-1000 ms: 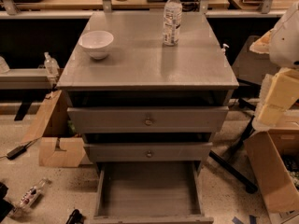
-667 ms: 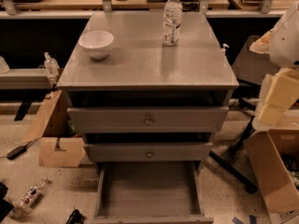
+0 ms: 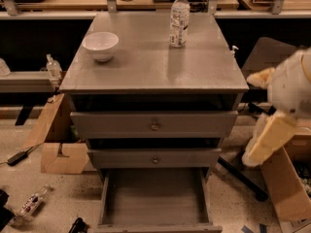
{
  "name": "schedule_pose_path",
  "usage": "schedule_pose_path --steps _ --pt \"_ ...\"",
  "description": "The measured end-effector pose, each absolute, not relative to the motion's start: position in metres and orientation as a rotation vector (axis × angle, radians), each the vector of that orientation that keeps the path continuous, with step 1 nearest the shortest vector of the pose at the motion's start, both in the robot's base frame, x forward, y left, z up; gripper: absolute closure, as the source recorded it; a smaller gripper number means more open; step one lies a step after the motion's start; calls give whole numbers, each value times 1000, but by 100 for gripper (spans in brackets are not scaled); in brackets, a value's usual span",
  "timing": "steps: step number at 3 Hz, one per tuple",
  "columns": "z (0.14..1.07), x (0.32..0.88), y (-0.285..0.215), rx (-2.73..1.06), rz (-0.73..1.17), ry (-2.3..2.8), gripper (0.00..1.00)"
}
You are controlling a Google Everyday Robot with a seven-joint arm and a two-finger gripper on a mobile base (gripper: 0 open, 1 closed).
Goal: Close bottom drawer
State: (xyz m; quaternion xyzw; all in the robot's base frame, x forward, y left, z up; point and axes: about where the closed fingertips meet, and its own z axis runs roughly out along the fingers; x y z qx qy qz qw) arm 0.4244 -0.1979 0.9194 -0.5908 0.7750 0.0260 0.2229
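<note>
Closure has not yet begun: the bottom drawer stands pulled far out at the foot of the table, its bare inside open to view and its front panel at the lower edge of the frame. Above it, the middle drawer and top drawer sit nearly in. The gripper hangs to the right of the table, well apart from the drawer; it is fully open. This looks like the approach step: next it must drop low before the panel and push straight inward.
</note>
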Motion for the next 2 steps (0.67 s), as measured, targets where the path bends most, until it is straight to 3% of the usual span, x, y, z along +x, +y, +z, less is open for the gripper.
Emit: schedule_pose_path --steps 2 --pt "721 395 -150 -1558 339 2135 0"
